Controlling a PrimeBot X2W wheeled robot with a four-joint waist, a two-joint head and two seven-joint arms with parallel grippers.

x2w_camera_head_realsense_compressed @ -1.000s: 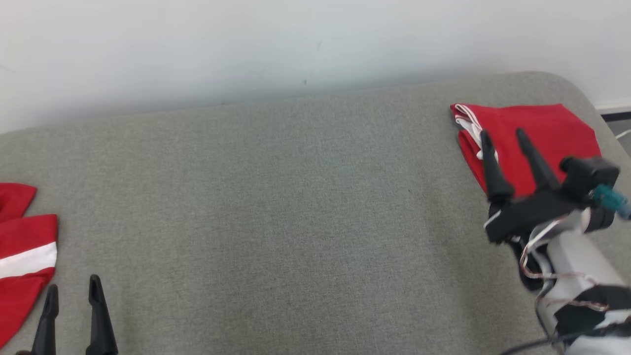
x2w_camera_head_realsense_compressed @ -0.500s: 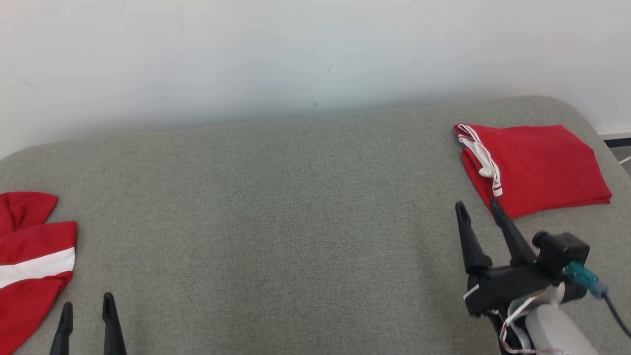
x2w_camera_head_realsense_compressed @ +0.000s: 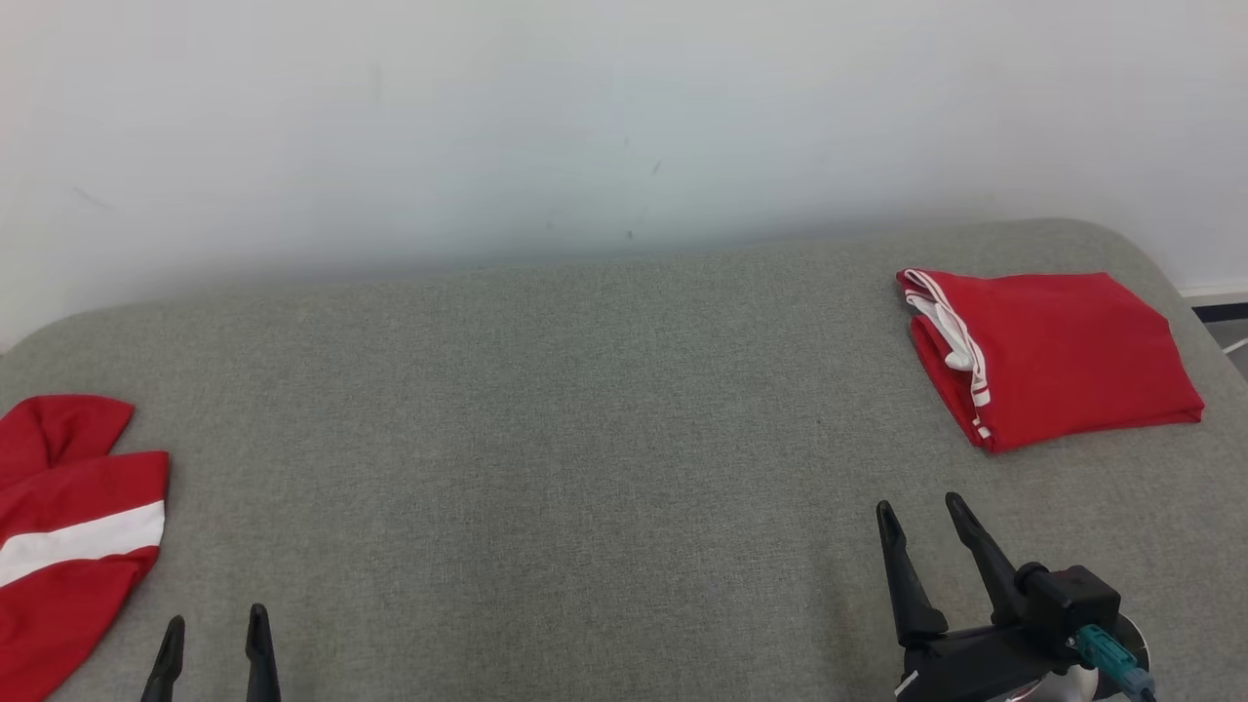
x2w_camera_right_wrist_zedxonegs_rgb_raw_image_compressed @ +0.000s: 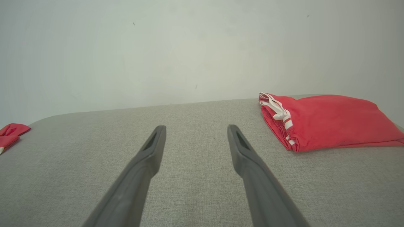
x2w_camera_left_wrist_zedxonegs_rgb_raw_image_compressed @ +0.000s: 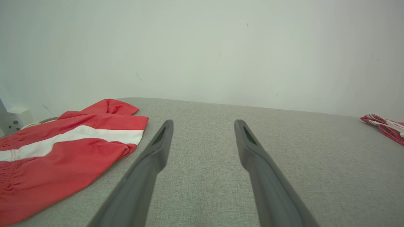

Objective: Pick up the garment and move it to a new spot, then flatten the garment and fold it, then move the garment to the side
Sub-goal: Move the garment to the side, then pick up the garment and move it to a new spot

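Observation:
The garment [x2w_camera_head_realsense_compressed: 1063, 351] lies folded into a red rectangle at the far right of the grey padded surface [x2w_camera_head_realsense_compressed: 546, 439], its white-and-red striped trim along the left edge. It shows too in the right wrist view [x2w_camera_right_wrist_zedxonegs_rgb_raw_image_compressed: 331, 121], and its edge in the left wrist view [x2w_camera_left_wrist_zedxonegs_rgb_raw_image_compressed: 386, 127]. My right gripper [x2w_camera_head_realsense_compressed: 916, 504] stands open nearer the front edge, apart from the garment and holding nothing [x2w_camera_right_wrist_zedxonegs_rgb_raw_image_compressed: 196, 126]. At the lower left my left gripper [x2w_camera_head_realsense_compressed: 216, 616] is open and empty [x2w_camera_left_wrist_zedxonegs_rgb_raw_image_compressed: 203, 121].
Another red cloth with a white band [x2w_camera_head_realsense_compressed: 68, 507] lies crumpled at the left edge, just left of my left gripper [x2w_camera_left_wrist_zedxonegs_rgb_raw_image_compressed: 63, 148]. A pale wall [x2w_camera_head_realsense_compressed: 585, 127] rises behind the surface. The surface's right end is rounded and drops off to the floor.
My right gripper has drawn back from over the garment toward the front edge, leaving it lying folded. The head camera has tilted up, so everything sits lower in the picture.

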